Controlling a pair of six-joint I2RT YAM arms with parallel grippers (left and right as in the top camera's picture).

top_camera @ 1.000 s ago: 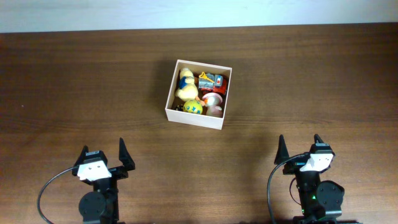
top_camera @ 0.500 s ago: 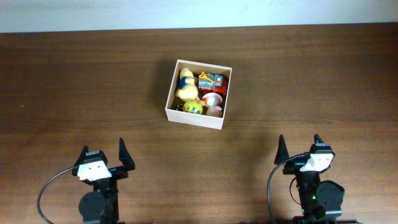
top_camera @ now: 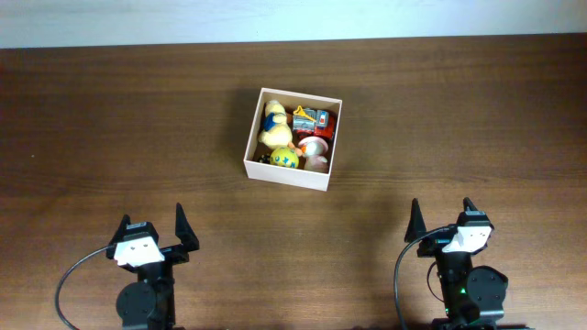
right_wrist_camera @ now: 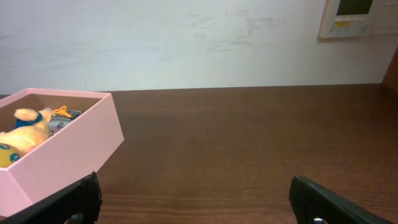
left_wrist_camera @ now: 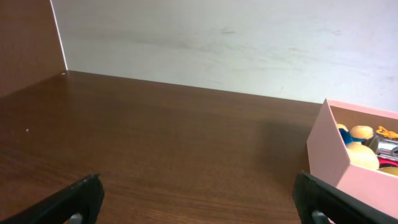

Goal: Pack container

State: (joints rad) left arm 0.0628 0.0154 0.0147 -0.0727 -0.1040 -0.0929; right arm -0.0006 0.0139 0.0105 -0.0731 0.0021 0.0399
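A: Jaws first: how do they stand?
B: Wide apart on the left gripper (top_camera: 153, 221) and the right gripper (top_camera: 441, 209), with nothing between them.
A: And the container (top_camera: 286, 174)?
B: On the table (top_camera: 459, 110), well ahead of both. It is forward-right of the left gripper and forward-left of the right one. Toys (top_camera: 275, 128) lie inside it.

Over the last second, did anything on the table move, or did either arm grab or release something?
Nothing visibly changed. The container sits in the same spot with the toys inside it. The left gripper and right gripper stay parked at the near edge of the table, both open and empty.
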